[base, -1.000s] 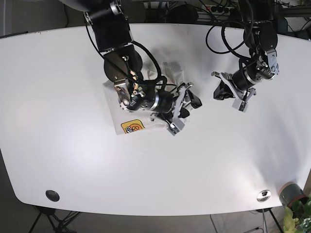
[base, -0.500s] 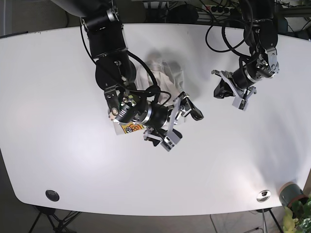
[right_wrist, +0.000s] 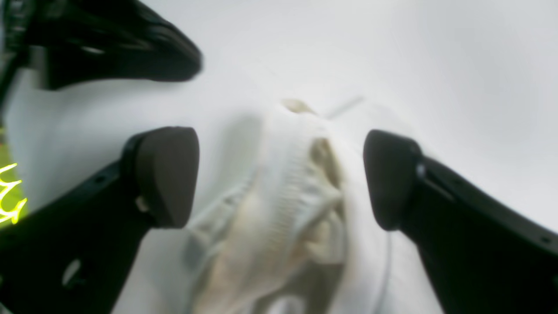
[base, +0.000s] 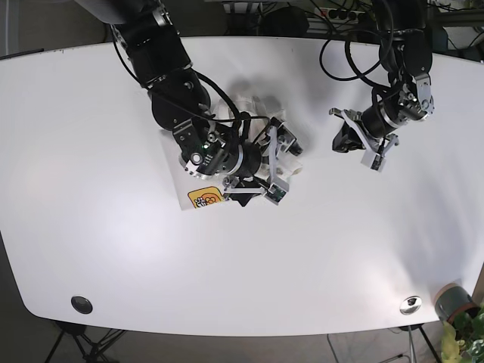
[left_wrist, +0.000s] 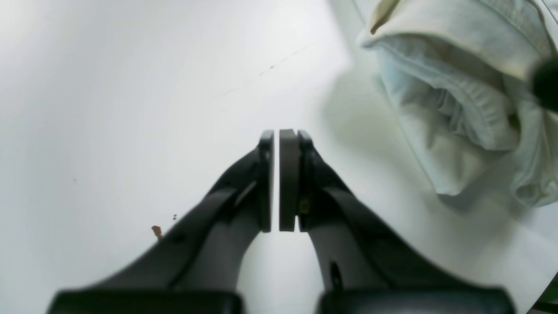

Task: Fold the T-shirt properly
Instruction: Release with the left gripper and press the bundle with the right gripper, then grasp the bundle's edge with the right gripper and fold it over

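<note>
The white T-shirt lies bunched in a rumpled, partly folded heap on the white surface, an orange-yellow print showing at its near corner.

The base view looks straight down from high above, taking in the whole white desk and both arms. The left wrist view sits close behind its claw, looking low across the desk toward the shirt. The right wrist view hangs just above that same shirt, seen between its claw's fingers.
</note>
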